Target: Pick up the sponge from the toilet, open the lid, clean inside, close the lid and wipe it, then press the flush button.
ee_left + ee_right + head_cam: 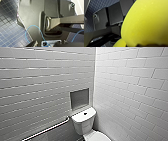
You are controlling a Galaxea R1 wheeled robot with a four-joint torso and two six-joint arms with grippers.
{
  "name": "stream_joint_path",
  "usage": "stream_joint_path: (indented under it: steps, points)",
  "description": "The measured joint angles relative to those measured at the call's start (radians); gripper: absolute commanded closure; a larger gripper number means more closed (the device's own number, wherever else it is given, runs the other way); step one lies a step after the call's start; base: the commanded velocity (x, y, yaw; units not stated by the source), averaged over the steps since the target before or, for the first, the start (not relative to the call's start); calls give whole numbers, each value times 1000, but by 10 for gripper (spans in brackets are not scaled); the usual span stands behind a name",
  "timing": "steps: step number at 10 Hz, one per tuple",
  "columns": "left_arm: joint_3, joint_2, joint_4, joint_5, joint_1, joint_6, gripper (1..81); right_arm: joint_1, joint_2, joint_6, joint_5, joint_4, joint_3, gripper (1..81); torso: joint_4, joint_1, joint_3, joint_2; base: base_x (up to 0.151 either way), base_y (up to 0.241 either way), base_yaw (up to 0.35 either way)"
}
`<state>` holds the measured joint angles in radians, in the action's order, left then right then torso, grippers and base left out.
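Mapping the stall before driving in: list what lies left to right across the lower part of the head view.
metal grab rail → toilet → white tiled side wall

- No text, label, brand, number or sign can be read in any view.
- The toilet (83, 120) and the wall tiles (130, 84) are plain white, with no lettering to make out.
- The sponge (146, 21) shows a plain yellow surface, unmarked.
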<state>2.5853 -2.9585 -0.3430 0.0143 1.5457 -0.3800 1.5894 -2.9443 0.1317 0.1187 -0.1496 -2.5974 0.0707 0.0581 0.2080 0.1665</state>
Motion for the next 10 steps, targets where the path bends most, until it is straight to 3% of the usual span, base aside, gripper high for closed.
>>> stream_joint_path:
  steps: [4,7,10]
  points:
    - [0,-7,0,1,-13,0,10,-10,-36,-1,-40,122,-2,811,0,0,0,0,0,0,0]
    - [-30,3,0,4,-18,-2,10,-29,-49,-4,-111,147,4,811,0,0,0,0,0,0,0]
    - [-176,71,0,24,-19,-2,10,-24,23,-5,-82,150,134,811,0,0,0,0,0,0,0]
